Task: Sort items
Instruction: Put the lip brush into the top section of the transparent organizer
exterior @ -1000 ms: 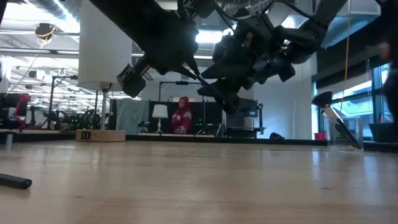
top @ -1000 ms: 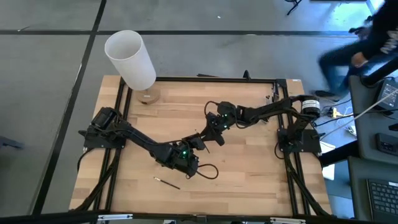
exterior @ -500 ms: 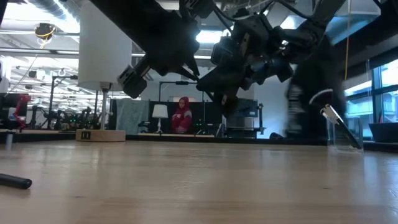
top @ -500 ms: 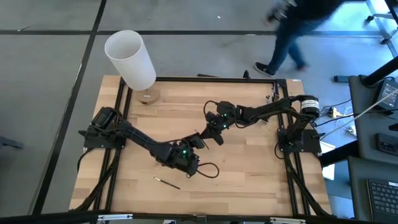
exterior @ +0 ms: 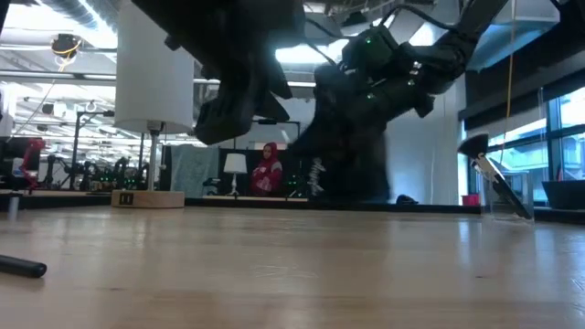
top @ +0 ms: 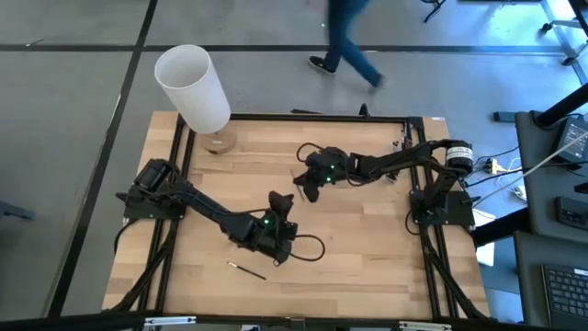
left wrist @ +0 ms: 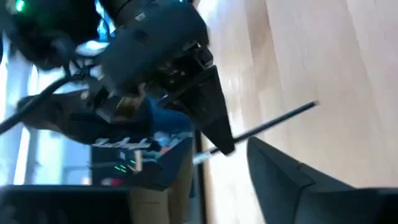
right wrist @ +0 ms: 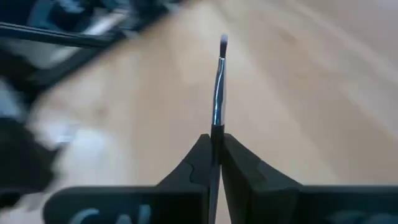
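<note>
My right gripper [top: 306, 188] hangs above the middle of the table, shut on a slim dark makeup brush [right wrist: 217, 93] whose tufted tip [right wrist: 222, 41] sticks out past the fingertips. In the left wrist view the same brush [left wrist: 273, 120] shows in the right gripper's fingers. My left gripper [top: 276, 204] hangs just near and left of it, open and empty. Another dark brush [top: 246, 268] lies flat on the table near the front edge; it also shows in the low view [exterior: 23, 267]. One more brush stands in a clear cup at the table's right side. My right gripper pinches the brush between its two fingers [right wrist: 200, 163] at the dark handle just behind the silvery ferrule [right wrist: 216, 121]. The ferrule and tuft stick out ahead of the fingertips. The brush is lifted clear of the table.
A big white cylinder [top: 193, 87] stands on a round wooden base [top: 219, 142] at the table's far left corner. A black cable loop [top: 312, 250] lies beside my left arm. Dark frame rails run along the table's edges. A person [top: 349, 37] walks on the floor beyond the far edge.
My right gripper has drawn away from my left gripper toward the table's far edge and a little left, taking the brush with it. My left gripper has turned. A person has walked from right to left beyond the table.
</note>
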You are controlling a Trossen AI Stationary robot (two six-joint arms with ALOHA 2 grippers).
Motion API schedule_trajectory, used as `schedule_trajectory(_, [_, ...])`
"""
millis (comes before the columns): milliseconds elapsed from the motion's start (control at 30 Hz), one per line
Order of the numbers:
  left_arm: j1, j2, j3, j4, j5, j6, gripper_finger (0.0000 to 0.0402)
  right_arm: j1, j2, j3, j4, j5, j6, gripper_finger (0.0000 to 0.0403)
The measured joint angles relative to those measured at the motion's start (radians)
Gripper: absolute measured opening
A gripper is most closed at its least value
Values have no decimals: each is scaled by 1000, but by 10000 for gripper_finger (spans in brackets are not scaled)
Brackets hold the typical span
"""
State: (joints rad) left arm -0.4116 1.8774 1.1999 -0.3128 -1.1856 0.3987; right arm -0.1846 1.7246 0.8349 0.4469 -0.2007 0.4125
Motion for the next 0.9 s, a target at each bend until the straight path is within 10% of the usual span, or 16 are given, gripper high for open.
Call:
schedule_trajectory(400, [1, 0, -61, -191, 144, -653, 216, -40, -374, 0, -490, 403, -163, 28])
schedule_trajectory(900, [52, 1, -338, 283, 319, -980, 188, -341, -815, -32, -983, 919, -166, 20])
